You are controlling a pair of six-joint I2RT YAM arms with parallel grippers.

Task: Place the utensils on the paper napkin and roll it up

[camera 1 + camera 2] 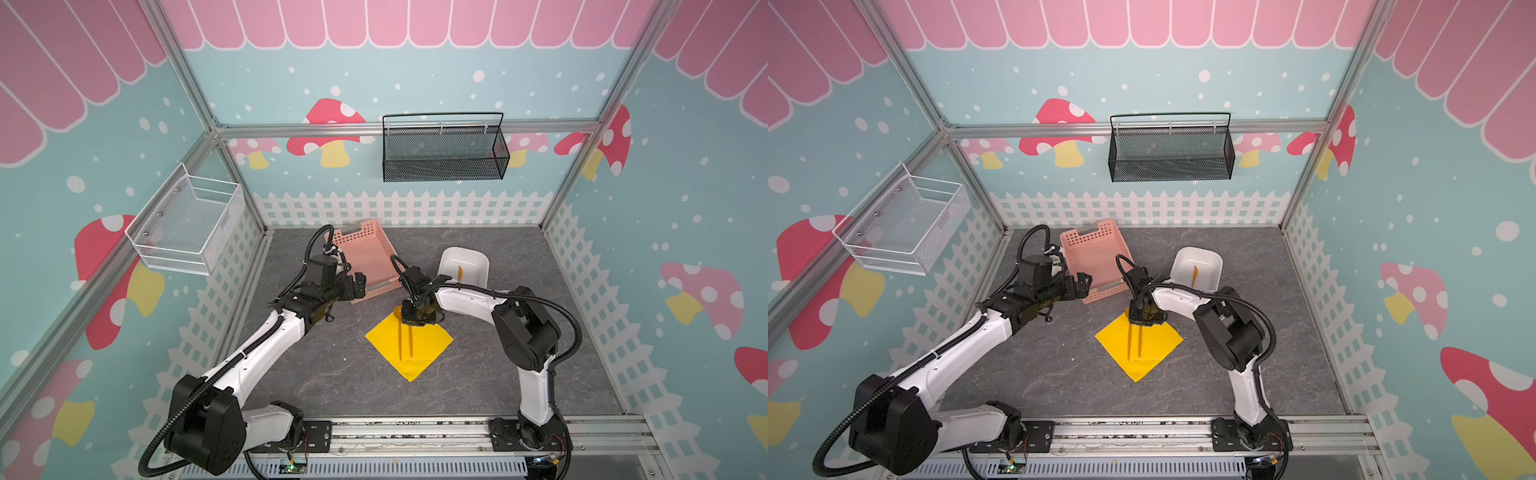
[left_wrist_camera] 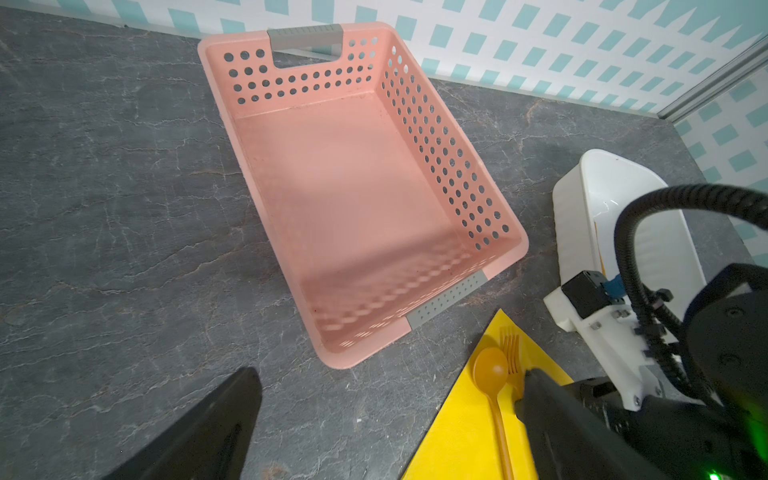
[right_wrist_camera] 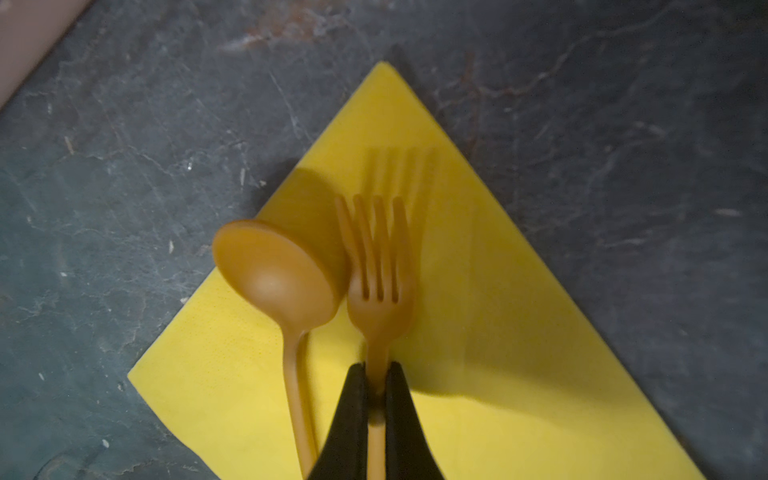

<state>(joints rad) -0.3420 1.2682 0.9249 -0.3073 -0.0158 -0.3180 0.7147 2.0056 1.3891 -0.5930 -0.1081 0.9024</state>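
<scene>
- The napkin (image 1: 430, 347) lies flat near the middle of the worktop (image 1: 316, 374), turned like a diamond with one corner toward the front edge.
- It looks thin, soft and very light, so I judge it will slide or crease under a push. A free corner is the place to pinch it, with the cutlery's weight as anchor.
- A spoon (image 3: 278, 278) and a fork (image 3: 380, 270) lie side by side on it, heads toward the back corner of the paper. The spoon's bowl overhangs the napkin's edge.
- Both look like stiff, slick, light plastic, best taken across the narrow handle.
- The right claw (image 3: 376, 368) is closed almost fully on the fork's neck, just behind the tines. The tines' shadow falls well ahead of them, so the head seems lifted off the paper.
- The left claw (image 1: 358, 284) is wide open and holds nothing, at the near rim of the pink basket (image 1: 374, 245).
- A white tub (image 1: 478, 259) near the back right holds one more orange piece (image 1: 459, 272).
- Only the right wrist view shows the grip itself — in both top views the claw hides the fork's head.
- The top views alone give the whole napkin and the piece in the tub. The left wrist view shows nothing lying in the basket.
</scene>
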